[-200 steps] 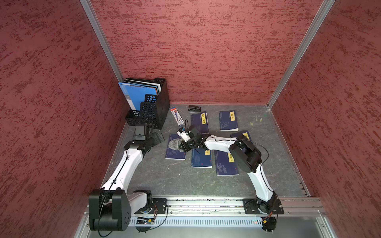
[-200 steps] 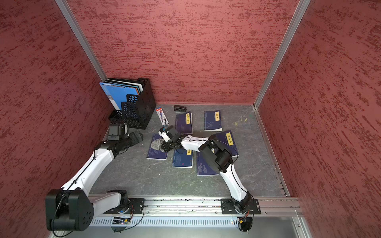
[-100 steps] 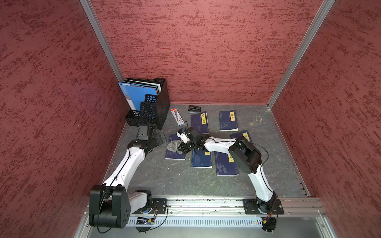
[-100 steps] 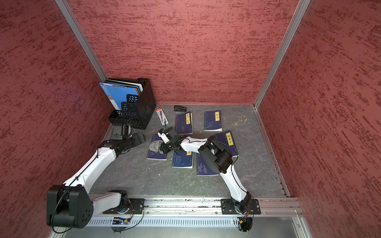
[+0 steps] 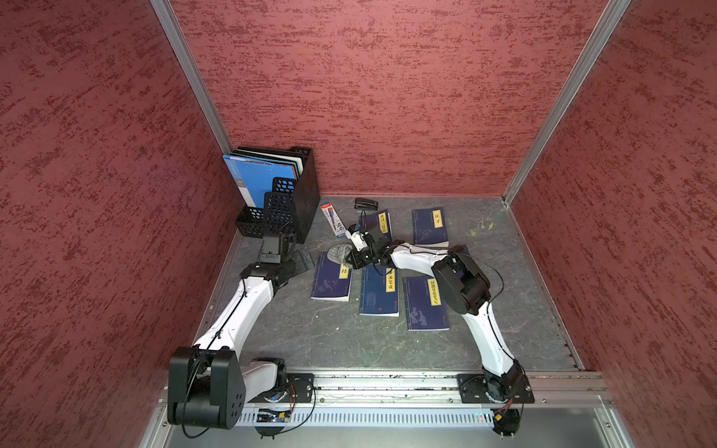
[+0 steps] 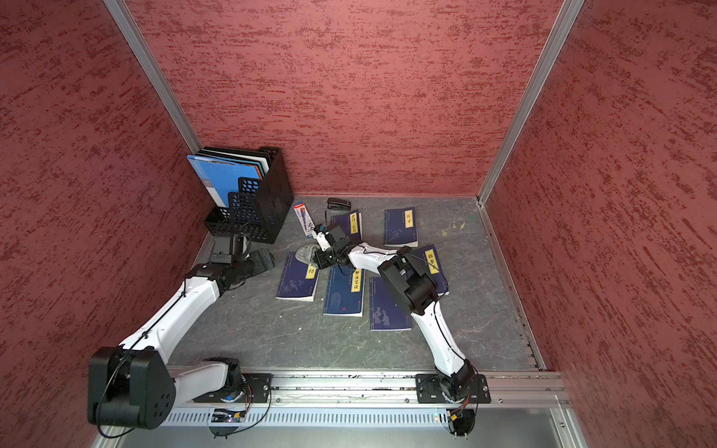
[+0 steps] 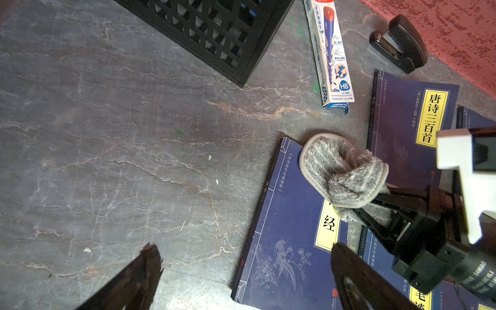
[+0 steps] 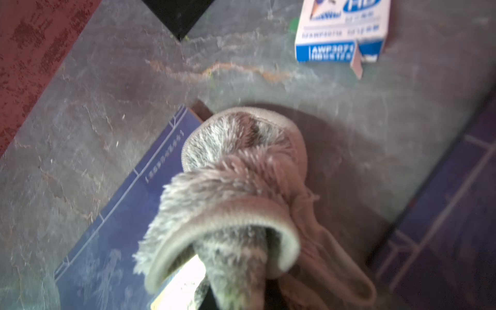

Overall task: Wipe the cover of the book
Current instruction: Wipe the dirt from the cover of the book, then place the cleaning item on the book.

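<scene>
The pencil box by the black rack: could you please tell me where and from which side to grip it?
Likely across its narrow width near mid-length, from straight above. The pencil box lies flat, long and slim, with bare table along both long edges, so there is room on each side, even toward the file rack.

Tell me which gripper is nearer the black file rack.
Left. The left gripper sits open just in front of the file rack; the right gripper is farther, over the book, shut on the cloth.
</scene>
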Controlling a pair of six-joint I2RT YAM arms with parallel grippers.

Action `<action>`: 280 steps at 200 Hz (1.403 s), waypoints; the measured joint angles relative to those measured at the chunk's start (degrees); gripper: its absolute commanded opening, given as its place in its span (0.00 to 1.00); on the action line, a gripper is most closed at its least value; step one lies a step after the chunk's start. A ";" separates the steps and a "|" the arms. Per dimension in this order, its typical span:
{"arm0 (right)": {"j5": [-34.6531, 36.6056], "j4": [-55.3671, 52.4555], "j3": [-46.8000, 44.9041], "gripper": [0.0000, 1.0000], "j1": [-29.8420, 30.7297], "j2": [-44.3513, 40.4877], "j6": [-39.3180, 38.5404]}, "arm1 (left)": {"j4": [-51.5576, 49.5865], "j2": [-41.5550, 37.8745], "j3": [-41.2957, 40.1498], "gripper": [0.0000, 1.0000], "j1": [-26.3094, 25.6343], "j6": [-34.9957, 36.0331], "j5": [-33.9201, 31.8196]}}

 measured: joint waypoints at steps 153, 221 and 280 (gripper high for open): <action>9.01 -5.25 -24.70 0.40 -1.18 -25.79 2.19 | 1.53 7.32 0.02 1.00 -3.19 1.31 2.84; 14.32 -9.64 -26.43 0.82 -1.20 -29.81 3.19 | 1.95 8.11 0.02 1.00 -3.28 1.40 2.99; 15.26 -10.58 -18.29 0.75 -0.13 -31.04 3.76 | 1.95 7.98 0.02 1.00 -3.39 1.51 3.32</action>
